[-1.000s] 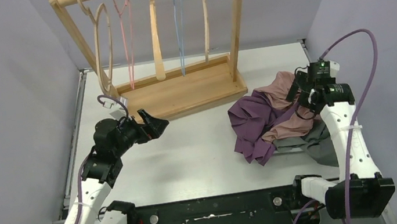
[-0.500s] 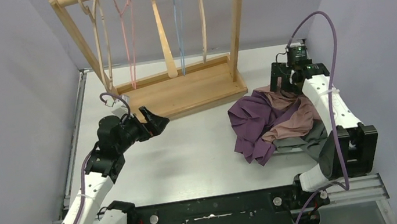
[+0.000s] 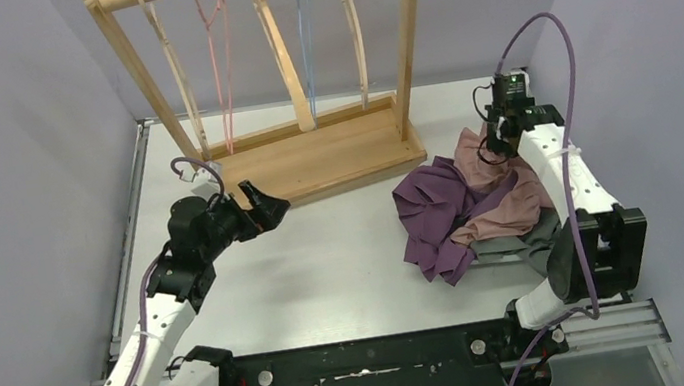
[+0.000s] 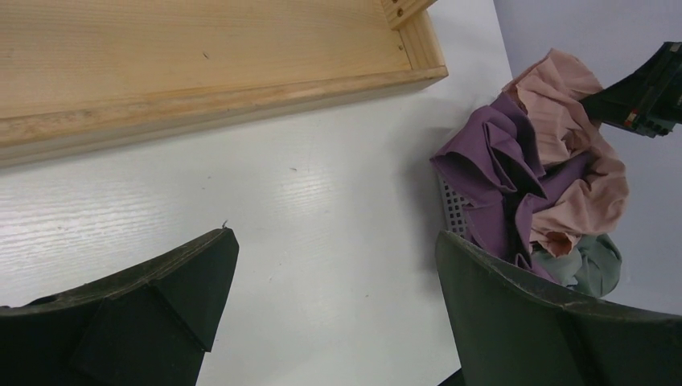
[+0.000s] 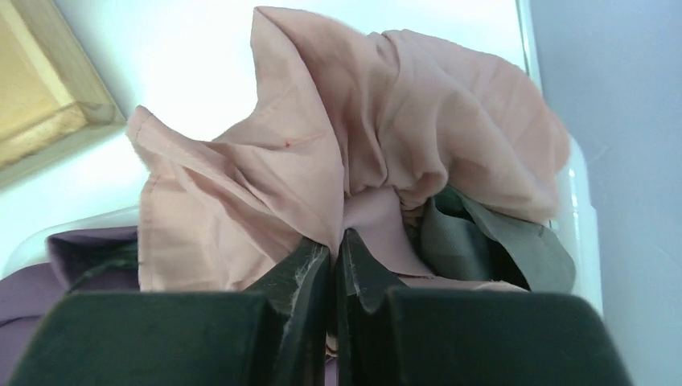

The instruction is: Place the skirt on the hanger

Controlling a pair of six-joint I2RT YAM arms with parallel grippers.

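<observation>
Right gripper (image 3: 494, 139) is pinched on a fold of the pink skirt (image 3: 507, 210) at the far edge of the pile. In the wrist view its jaws are nearly together with fabric bunched between them (image 5: 334, 241), so that looks like a pick point for pulling it free. The skirt sits on top of a purple garment (image 3: 436, 205) and a grey-green one (image 3: 533, 252), heaped in a mesh basket (image 4: 452, 211) at the table's right side. Left gripper (image 3: 265, 209) hangs spread wide with nothing in it, near the wooden rack (image 3: 313, 162), probably staged to take a hanger. Wooden hangers (image 3: 281, 50), a pink wire hanger (image 3: 217, 49) and a blue one (image 3: 303, 37) hang from the rail. The white table (image 3: 329, 275) is smooth, so cloth should slide easily. The grey-lilac walls (image 3: 9, 149) sit close on three sides, leaving tight swing room on the right.
</observation>
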